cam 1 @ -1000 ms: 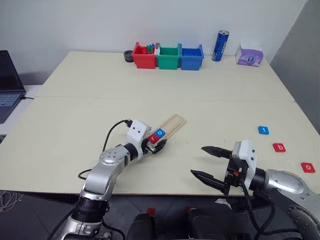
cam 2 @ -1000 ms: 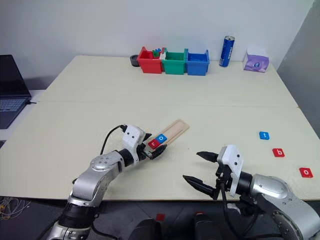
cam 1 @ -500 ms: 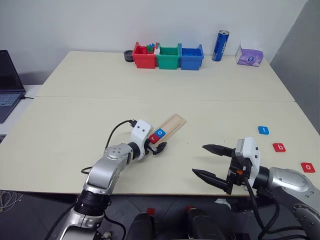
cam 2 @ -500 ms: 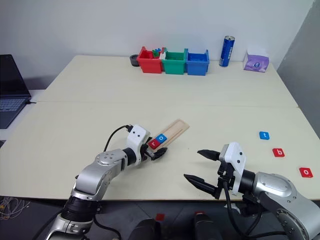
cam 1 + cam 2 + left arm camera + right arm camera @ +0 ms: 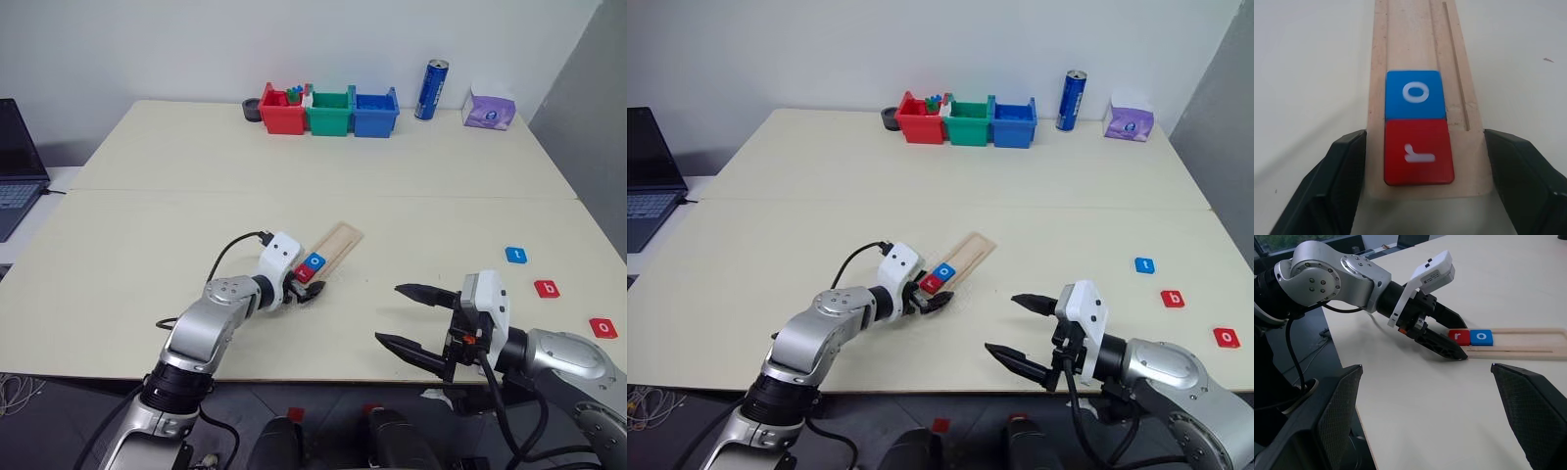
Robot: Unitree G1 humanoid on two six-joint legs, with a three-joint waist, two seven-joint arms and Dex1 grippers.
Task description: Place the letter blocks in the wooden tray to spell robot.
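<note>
- Since a second ago, the left gripper [image 5: 306, 286] has tipped more steeply down at the near end of the wooden tray [image 5: 331, 247]; the right gripper [image 5: 411, 318] has kept its place.
- Left jaws stand apart, one finger [image 5: 1339, 181] on each side of the tray's end, pressed to or just beside its edges; whether they clamp it cannot be told.
- Right jaws gape wide over the table's [image 5: 294, 196] near edge, holding nothing.
- Tray: pale wood, grooved, lying slantwise. In it sit the red r [image 5: 1418, 152] and blue o [image 5: 1415, 94], touching.
- Blue t [image 5: 515, 255], red b [image 5: 547, 288] and red o [image 5: 603, 328] lie well apart on the table at right.
- The tray's far end is cut off in the left wrist view.
</note>
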